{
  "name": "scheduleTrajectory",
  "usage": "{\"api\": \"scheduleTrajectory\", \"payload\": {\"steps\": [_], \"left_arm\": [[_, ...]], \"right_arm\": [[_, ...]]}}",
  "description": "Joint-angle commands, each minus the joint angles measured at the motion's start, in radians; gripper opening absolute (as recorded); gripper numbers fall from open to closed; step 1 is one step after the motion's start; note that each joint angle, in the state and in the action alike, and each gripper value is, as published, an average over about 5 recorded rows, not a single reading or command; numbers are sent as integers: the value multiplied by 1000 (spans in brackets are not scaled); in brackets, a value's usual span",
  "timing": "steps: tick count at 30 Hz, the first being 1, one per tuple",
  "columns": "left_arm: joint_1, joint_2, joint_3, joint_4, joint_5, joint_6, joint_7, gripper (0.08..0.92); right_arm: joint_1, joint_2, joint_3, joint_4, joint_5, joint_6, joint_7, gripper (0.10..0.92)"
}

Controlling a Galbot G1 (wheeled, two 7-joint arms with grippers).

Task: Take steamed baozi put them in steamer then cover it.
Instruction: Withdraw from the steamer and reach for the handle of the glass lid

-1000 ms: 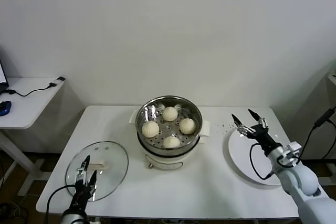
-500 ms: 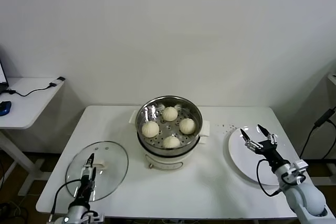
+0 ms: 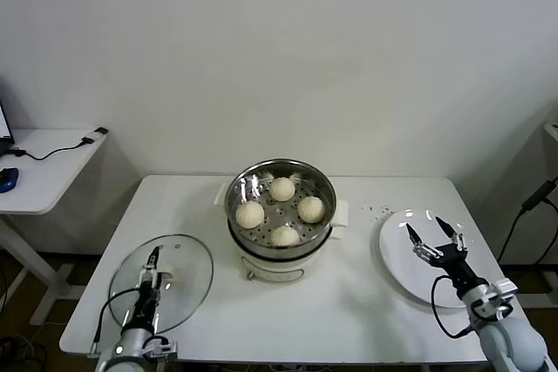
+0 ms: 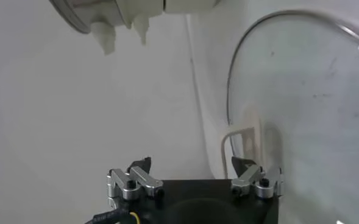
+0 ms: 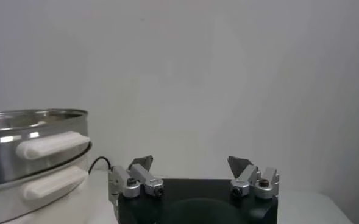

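The steamer (image 3: 237, 200) stands at the table's middle on its white cooker base (image 3: 270, 265). Four baozi lie in it, one of them (image 3: 282, 188) at the back. The cover (image 3: 187, 260) lies flat on the table at the front left, its white handle (image 3: 168, 278) up. My left gripper (image 3: 153, 260) is open and empty over the cover's near side, close to the handle (image 4: 243, 137); in the left wrist view (image 4: 191, 165) the jaws stand wide apart. My right gripper (image 3: 427, 231) is open and empty over the white plate (image 3: 397, 259); it also shows in the right wrist view (image 5: 190, 163).
The white plate sits at the table's right, empty. A side desk (image 3: 44, 172) with cables stands at the far left. The steamer's side handles (image 5: 51, 145) show in the right wrist view. The wall is close behind the table.
My right gripper has moved down and toward the front right over the plate. My left gripper has edged forward over the cover toward the handle.
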Motion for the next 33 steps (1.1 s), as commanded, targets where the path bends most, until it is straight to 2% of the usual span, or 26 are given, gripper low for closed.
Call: {"api": "scheduleTrajectory", "payload": {"steps": [1, 5, 8, 19, 28, 31, 33], "left_arm": [[-43, 6, 4, 53, -14, 10, -36, 823], [-48, 8, 4, 62, -19, 6, -34, 823], [-50, 11, 2, 71, -27, 2, -34, 787], [-56, 10, 1, 89, -47, -4, -31, 472], [-38, 14, 16, 19, -89, -6, -16, 213], [-21, 23, 24, -30, -125, 5, -23, 153], [-1, 32, 28, -77, -151, 19, -29, 143]], "right_arm": [[-15, 15, 10, -1, -28, 6, -5, 823], [-18, 27, 8, -6, -45, 12, -11, 823], [-20, 33, 7, -11, -59, 17, -17, 823], [-19, 50, 5, -21, -91, 28, -25, 823], [-18, 60, 4, -29, -111, 42, -33, 823], [-17, 61, 5, -31, -111, 43, -35, 823], [-17, 60, 6, -33, -111, 44, -36, 823]]}}
